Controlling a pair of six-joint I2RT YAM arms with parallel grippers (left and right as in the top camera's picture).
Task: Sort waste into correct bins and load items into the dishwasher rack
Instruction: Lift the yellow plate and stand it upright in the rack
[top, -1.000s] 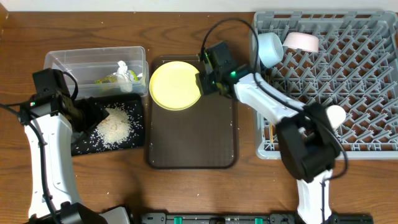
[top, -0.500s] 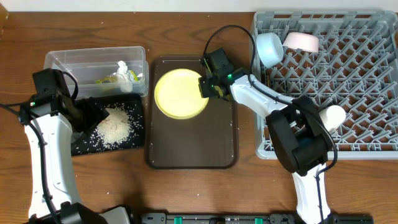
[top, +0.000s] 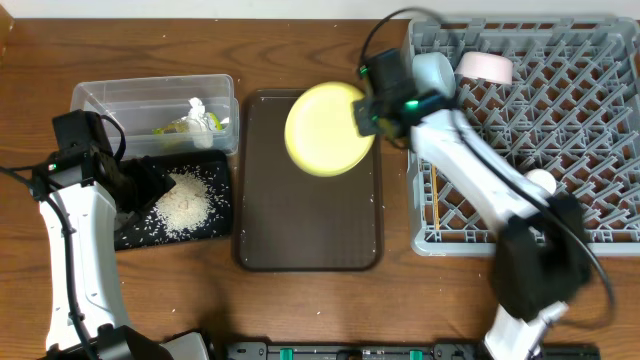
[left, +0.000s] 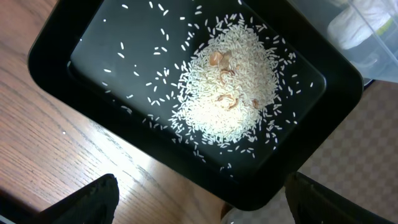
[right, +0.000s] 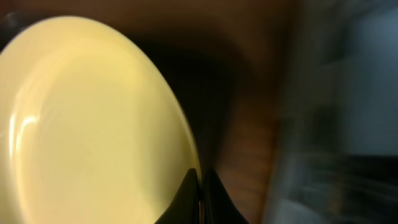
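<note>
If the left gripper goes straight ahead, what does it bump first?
Probably the loose white rice grains piled in the shallow black rectangular tray, ahead of the left gripper; depth is unclear.

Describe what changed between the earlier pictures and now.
The right gripper, shut on the rim of the yellow plate, lifted it from the upper-left corner of the brown tray and carried it rightward, toward the dishwasher rack; it now hangs tilted. Unchanged: the left gripper open over the rice in the black tray, the clear tub, and the light blue bowl.
</note>
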